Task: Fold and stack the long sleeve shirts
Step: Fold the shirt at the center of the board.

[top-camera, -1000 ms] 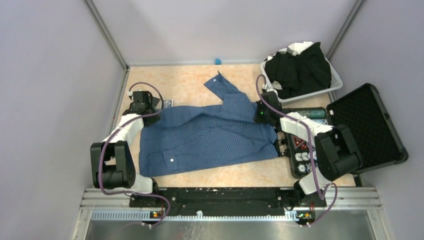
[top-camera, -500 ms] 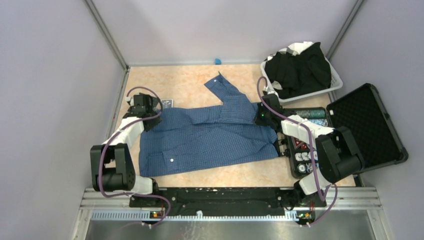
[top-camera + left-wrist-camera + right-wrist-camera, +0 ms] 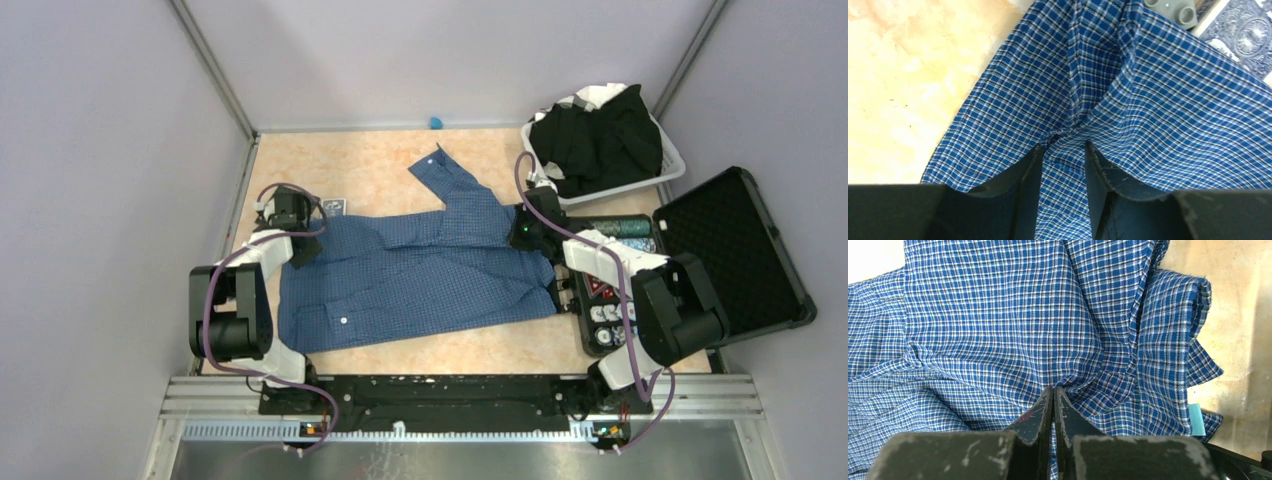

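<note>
The blue checked shirt (image 3: 420,275) lies spread across the middle of the table, one sleeve (image 3: 450,175) reaching toward the back. My left gripper (image 3: 300,248) sits at its left edge. In the left wrist view its fingers (image 3: 1063,145) stand slightly apart, with a bunched fold of the shirt (image 3: 1158,100) filling the gap and creases running out from the tips. My right gripper (image 3: 520,235) is at the shirt's right edge, and its tips (image 3: 1053,388) are pressed together on a pinch of checked cloth (image 3: 998,315). Black shirts (image 3: 600,145) are heaped in a white basket (image 3: 672,165).
An open black hard case (image 3: 735,250) with foam lining lies at the right. Beside the right arm is a dark tray (image 3: 605,295) of small items. A patterned card (image 3: 336,207) lies behind the left gripper, and a small blue object (image 3: 436,122) sits by the back wall.
My left gripper has come nearer and lower along the shirt's left edge, its forearm swinging in. The shirt's upper left part has settled slightly. The right gripper has hardly moved.
</note>
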